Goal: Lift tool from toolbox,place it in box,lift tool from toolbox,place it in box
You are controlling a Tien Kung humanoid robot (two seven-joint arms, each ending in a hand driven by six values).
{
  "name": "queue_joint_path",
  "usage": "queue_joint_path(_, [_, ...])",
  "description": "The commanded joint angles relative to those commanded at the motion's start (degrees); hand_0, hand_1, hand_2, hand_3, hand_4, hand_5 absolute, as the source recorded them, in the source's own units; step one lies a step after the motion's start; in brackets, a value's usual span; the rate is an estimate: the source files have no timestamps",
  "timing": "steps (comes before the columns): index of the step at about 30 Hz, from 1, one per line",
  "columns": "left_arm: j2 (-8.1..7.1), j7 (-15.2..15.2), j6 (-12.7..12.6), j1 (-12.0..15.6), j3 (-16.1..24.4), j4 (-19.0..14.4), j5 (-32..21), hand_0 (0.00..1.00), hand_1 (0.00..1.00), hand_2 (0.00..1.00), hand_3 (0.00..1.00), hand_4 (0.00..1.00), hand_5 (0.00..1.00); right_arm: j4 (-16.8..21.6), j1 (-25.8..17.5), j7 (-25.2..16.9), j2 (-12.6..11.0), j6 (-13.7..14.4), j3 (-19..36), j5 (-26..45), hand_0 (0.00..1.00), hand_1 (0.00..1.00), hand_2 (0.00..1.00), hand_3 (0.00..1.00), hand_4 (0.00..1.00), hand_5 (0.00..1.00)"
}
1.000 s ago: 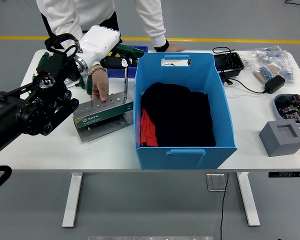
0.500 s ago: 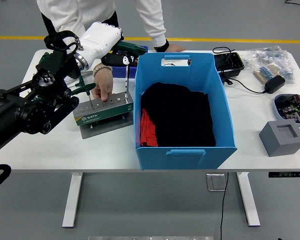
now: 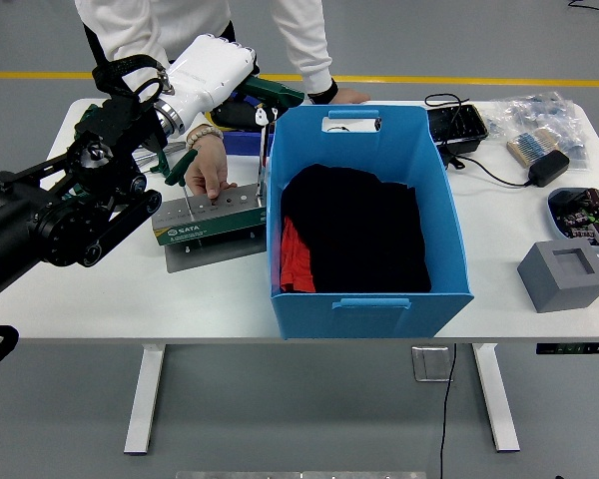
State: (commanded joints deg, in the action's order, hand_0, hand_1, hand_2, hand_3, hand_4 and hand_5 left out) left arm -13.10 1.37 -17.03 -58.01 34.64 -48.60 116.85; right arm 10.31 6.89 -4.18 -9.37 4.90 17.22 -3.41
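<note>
My left hand (image 3: 223, 75), white-shelled on a black arm, is shut on the green T-handle of a tool (image 3: 271, 95) whose thin metal shaft hangs down beside the blue box's left wall. The grey and green toolbox (image 3: 208, 222) lies below on the table, left of the blue box (image 3: 371, 300). A person's hand (image 3: 210, 168) presses its fingertips on the toolbox top. Another green-handled tool (image 3: 181, 165) stands in the toolbox near that hand. The blue box holds black cloth (image 3: 357, 228) and something red (image 3: 293, 257).
The person's other hand (image 3: 343, 95) rests on the table behind the blue box. At the right lie a grey block (image 3: 564, 274), a black adapter with cable (image 3: 547, 168), a black tray (image 3: 457, 125), plastic bags (image 3: 539, 120) and a round dish with a circuit board (image 3: 582, 212).
My left hand has risen and moved right with the tool, so its shaft is now partly out of the toolbox and at the box's left wall. The toolbox slid slightly right.
</note>
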Motion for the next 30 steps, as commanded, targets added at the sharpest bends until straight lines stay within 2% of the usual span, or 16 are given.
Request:
queue_joint_path(13, [-1.66, -0.6, 1.4, -1.6, 0.2, -4.5, 0.6, 0.268, 0.041, 0.056, 0.071, 0.561, 0.573, 0.0, -0.1, 0.0, 0.0, 0.0, 0.4, -0.3, 0.715, 0.71, 0.771, 0.62, 0.836, 0.748])
queue_joint_path(18, [-2.86, -0.8, 2.1, -2.6, 0.0, -6.6, 1.1, 0.269, 0.041, 0.056, 0.071, 0.561, 0.573, 0.0, -0.1, 0.0, -0.1, 0.0, 0.2, -0.2, 0.715, 0.71, 0.771, 0.62, 0.837, 0.748])
queue_joint_path(23, [-4.66, -1.0, 2.6, -3.8, 0.0, -9.8, 1.3, 0.269, 0.042, 0.056, 0.071, 0.561, 0.569, 0.0, -0.2, 0.1, -0.1, 0.1, 0.8, -0.7, 0.716, 0.709, 0.771, 0.62, 0.837, 0.748])
queue_joint_path(30, [-5.98, -1.3, 2.5, -4.8, 0.8, -14.6, 2.8, 0.269, 0.041, 0.056, 0.071, 0.563, 0.57, 0.0, -0.4, 0.3, -0.1, 0.1, 1.4, -1.3, 0.716, 0.71, 0.771, 0.62, 0.837, 0.745])
